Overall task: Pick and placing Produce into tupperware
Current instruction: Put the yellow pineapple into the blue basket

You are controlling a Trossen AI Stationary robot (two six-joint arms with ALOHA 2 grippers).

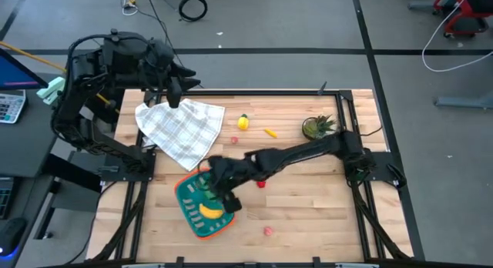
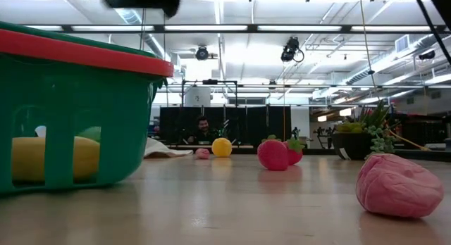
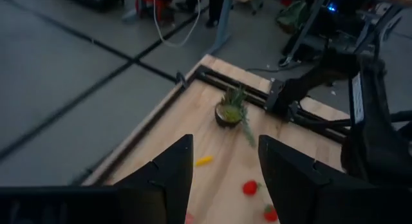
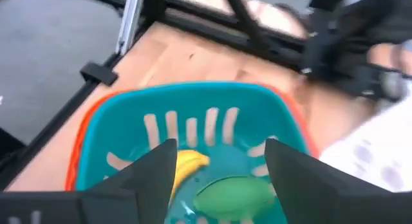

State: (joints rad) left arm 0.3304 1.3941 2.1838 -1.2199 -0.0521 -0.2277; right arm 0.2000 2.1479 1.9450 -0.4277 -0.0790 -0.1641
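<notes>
A pale wooden slatted table (image 1: 308, 214) with a black metal frame carries everything. Directly beneath the right gripper (image 1: 218, 192) sits a shallow teal plastic container with an orange rim (image 1: 187, 214). Just beyond that gripper, toward the left arm, lies a crumpled white checked cloth (image 1: 182, 125). A small red toy piece (image 1: 261, 184) rests beside the right arm, and a pink one (image 1: 268, 231) sits near the table edge. Farther off lie a round yellow toy lemon (image 1: 243, 122), a tiny orange piece (image 1: 269, 132) and a small green potted plant (image 1: 316, 126).
</notes>
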